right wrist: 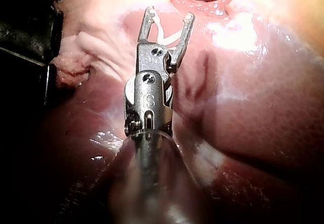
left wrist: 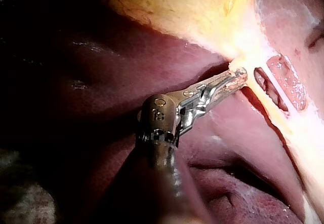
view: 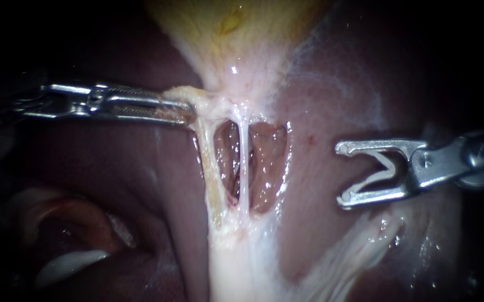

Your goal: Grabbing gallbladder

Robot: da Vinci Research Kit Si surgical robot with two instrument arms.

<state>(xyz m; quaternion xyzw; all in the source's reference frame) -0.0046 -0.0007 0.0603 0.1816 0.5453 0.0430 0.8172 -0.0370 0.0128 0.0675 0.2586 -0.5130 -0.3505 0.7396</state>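
Observation:
The yellowish gallbladder [view: 236,28] hangs at the top of the endoscope view and narrows into pale tissue. My left instrument [view: 188,112] has its jaws shut on a flap of that pale tissue at the gallbladder's neck [view: 208,98]; the left wrist view shows its tip [left wrist: 238,77] pinching the same spot. Below the neck, two pale tubes [view: 243,162] run down, a thicker one at the left edge of an opened window and a thin one across it. My right instrument [view: 342,172] floats over the liver to the right of the window, jaws open, with a clip seated inside them. In the right wrist view its jaws [right wrist: 168,15] gape toward the window.
Dark red liver [view: 331,100] surrounds the window on both sides. A broad white band of tissue [view: 242,263] runs down from the tubes. A pale fold [view: 68,263] lies at the lower left of the endoscope view.

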